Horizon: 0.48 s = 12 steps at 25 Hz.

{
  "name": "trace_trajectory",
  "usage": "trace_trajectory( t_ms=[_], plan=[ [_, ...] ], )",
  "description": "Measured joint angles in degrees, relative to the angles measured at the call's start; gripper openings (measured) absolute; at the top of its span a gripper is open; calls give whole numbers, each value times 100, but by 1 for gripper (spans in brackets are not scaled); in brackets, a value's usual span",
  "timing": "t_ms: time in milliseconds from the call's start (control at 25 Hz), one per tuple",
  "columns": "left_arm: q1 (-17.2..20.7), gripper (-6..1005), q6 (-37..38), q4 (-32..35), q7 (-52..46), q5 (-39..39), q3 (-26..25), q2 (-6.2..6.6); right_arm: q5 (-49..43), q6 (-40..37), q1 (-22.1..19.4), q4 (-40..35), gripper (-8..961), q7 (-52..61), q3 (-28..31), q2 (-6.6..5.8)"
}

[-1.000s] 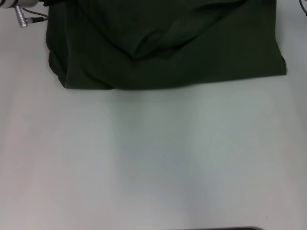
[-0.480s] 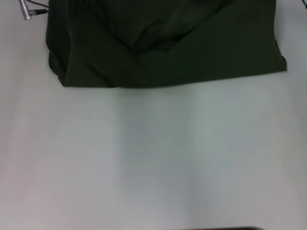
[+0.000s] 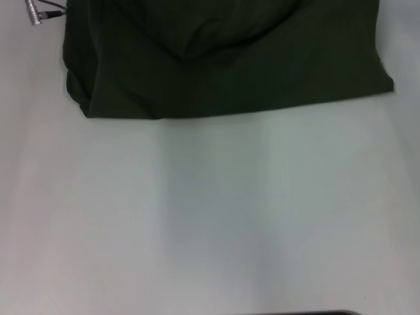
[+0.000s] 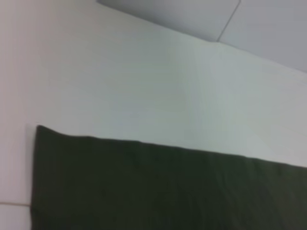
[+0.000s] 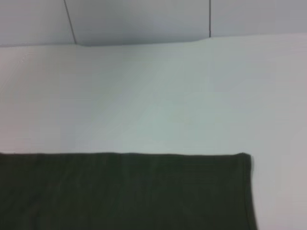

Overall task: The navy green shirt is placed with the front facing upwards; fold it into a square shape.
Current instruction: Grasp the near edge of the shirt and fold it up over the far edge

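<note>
Apparently folded, the navy green shirt (image 3: 223,65) lies wrinkled.

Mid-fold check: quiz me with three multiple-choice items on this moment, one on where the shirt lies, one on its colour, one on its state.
1. Where does the navy green shirt lie on the white table in the head view?
A. At the far edge of the view
B. At the near edge
C. In the middle of the view

2. What colour is the shirt?
A. Cream
B. Dark olive green
C. Blue

3. How does the cloth lie?
A. Rolled into a tube
B. Hanging off the table
C. Flat along its near hem, rumpled farther back

Answers: 1 A, bare table fills everything nearer. 2 B, in all three views. 3 C, the hem runs straight, with a crease behind it.
</note>
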Motion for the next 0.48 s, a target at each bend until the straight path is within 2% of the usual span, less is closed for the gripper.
trace_trajectory(
  t_ms=[160, 480],
  plan=[
    [-42, 32, -43, 9, -55, 12, 1, 44, 10, -13, 65, 6, 13, -3, 0, -23],
    [-14, 32, -117, 74, -56, 139, -2, 45, -25, 256, 114, 124, 12, -35, -254, 26]
  ],
)
